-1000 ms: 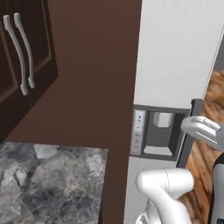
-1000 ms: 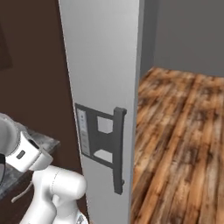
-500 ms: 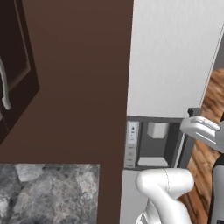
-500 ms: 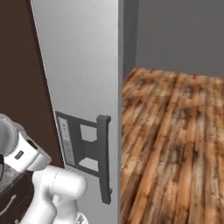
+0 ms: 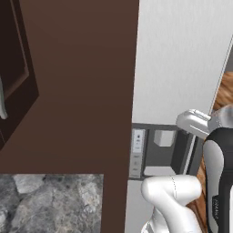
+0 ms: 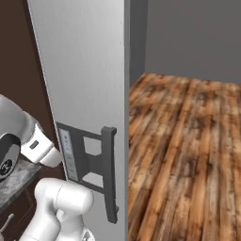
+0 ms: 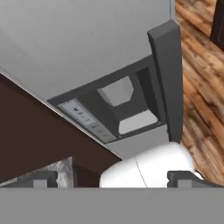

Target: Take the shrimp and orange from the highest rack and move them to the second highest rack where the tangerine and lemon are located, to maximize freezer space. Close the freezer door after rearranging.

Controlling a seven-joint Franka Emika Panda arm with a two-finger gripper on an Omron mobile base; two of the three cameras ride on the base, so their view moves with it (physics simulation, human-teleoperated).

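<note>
- Freezer door (image 5: pixel 182 59): open, grey, flat face toward the arm. Long axis vertical; it stands upright.
- Door handle (image 6: pixel 109 174): dark bar on the door's free edge, on the wood-floor side, long axis vertical, parallel to the door edge. Seen in the hand view (image 7: pixel 168 74) as a dark bar slanted across the frame because the camera is rolled.
- Dispenser recess (image 7: pixel 116 107): dark panel in the door, just beside the handle; button strip (image 5: pixel 136 152) on the side away from the handle. No legible text or brand on the strip, too small to read.
- Gripper (image 7: pixel 113 178): fingertips spread wide at the bottom of the hand view, nothing between them. Apart from the door, aimed at the dispenser.
- Shrimp, orange, tangerine, lemon: behind the open door, can't tell their layout.
- Dark brown cabinet panel (image 5: pixel 82 82) abuts the door on the side opposite the handle; stone counter (image 5: pixel 50 202) below it.
- Wood floor (image 6: pixel 188 150) beyond the handle edge.
</note>
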